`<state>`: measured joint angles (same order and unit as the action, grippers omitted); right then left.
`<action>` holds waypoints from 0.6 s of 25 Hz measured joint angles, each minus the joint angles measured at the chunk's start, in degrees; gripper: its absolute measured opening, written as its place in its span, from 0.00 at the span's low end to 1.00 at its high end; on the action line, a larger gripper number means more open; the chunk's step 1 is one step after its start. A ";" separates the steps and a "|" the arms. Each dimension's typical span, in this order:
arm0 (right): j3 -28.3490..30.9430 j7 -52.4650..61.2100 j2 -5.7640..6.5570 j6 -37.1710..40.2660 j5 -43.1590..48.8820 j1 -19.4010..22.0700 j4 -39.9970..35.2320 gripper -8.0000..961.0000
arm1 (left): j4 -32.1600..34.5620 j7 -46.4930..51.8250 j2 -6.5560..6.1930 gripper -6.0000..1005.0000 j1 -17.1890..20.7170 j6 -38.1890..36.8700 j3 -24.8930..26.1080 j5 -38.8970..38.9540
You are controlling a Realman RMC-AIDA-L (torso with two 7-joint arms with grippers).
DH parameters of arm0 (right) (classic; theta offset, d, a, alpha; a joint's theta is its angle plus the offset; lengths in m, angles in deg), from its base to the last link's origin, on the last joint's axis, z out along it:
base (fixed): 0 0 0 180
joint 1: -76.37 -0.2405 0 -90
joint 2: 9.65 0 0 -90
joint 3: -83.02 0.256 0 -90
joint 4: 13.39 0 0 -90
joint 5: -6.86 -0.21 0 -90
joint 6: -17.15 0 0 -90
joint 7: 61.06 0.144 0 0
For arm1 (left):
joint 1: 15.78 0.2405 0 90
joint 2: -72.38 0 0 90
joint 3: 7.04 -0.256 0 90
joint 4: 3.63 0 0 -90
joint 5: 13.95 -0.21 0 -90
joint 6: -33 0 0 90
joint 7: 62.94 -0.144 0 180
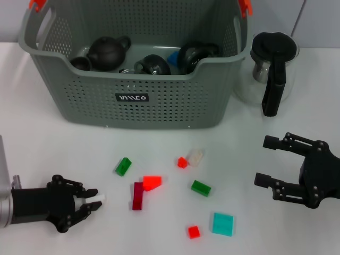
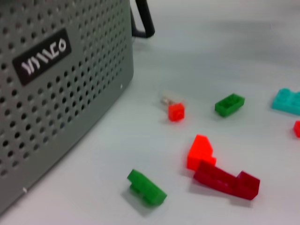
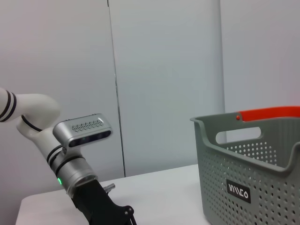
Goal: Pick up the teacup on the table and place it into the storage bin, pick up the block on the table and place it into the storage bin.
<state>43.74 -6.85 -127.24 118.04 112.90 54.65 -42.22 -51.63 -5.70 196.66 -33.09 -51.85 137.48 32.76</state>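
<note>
The grey-green storage bin (image 1: 133, 101) stands at the back of the white table (image 1: 53, 138), and its wall also shows in the left wrist view (image 2: 61, 93) and the right wrist view (image 3: 253, 183). Dark teaware (image 1: 106, 52) lies inside it; no teacup shows on the table. Several blocks lie in front of it: green (image 1: 123, 166), orange-red (image 1: 152, 183), dark red (image 1: 138, 195), teal (image 1: 223, 223). My left gripper (image 1: 99, 198) sits low at the front left, shut on a small white block (image 1: 98, 197). At the right, my right gripper (image 1: 261, 160) is open and holds nothing.
A glass jug (image 1: 273, 69) with a black handle stands right of the bin. More blocks lie mid-table: small red (image 1: 182, 162), clear (image 1: 195, 155), green (image 1: 201, 187), red (image 1: 193, 231). The left wrist view shows the orange-red (image 2: 200, 151) and dark red (image 2: 225, 180) blocks close by.
</note>
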 joint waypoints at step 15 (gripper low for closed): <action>0.00 0.02 0.00 0.01 -0.23 -0.13 0.00 0.86 | -3.08 3.90 -0.11 0.18 -0.76 -3.41 1.93 0.06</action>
<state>43.74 -6.83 -127.24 118.05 112.67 54.53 -42.22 -54.71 -1.80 196.55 -33.84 -55.26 139.41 32.81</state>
